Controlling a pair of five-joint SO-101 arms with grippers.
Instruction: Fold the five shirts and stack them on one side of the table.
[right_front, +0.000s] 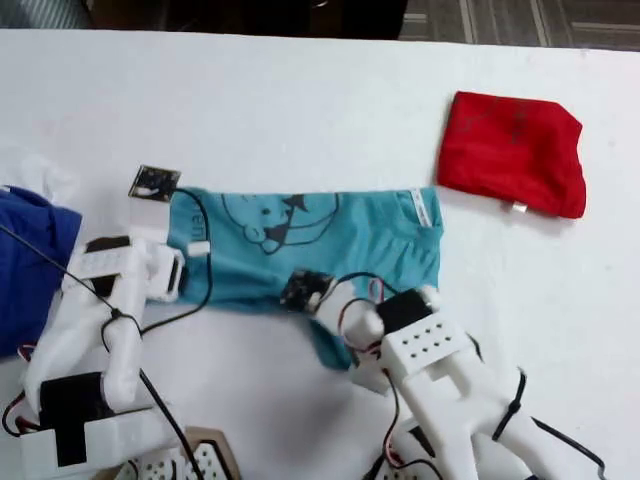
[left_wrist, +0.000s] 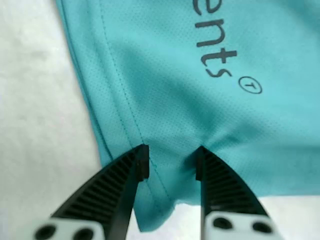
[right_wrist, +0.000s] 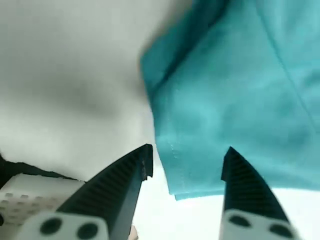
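Note:
A teal shirt with a cartoon print lies spread across the middle of the white table. My left gripper is at its left edge. In the left wrist view the left gripper is open, its tips pressed down on the teal shirt's hem with cloth between them. My right gripper is at the shirt's near edge. Seen from the right wrist, the right gripper is open and straddles a corner of the teal cloth. A folded red shirt rests at the far right.
A blue shirt is bunched at the left edge, with a white cloth behind it. Both arm bases and their cables fill the near edge. Bare table lies behind the teal shirt and at the near right.

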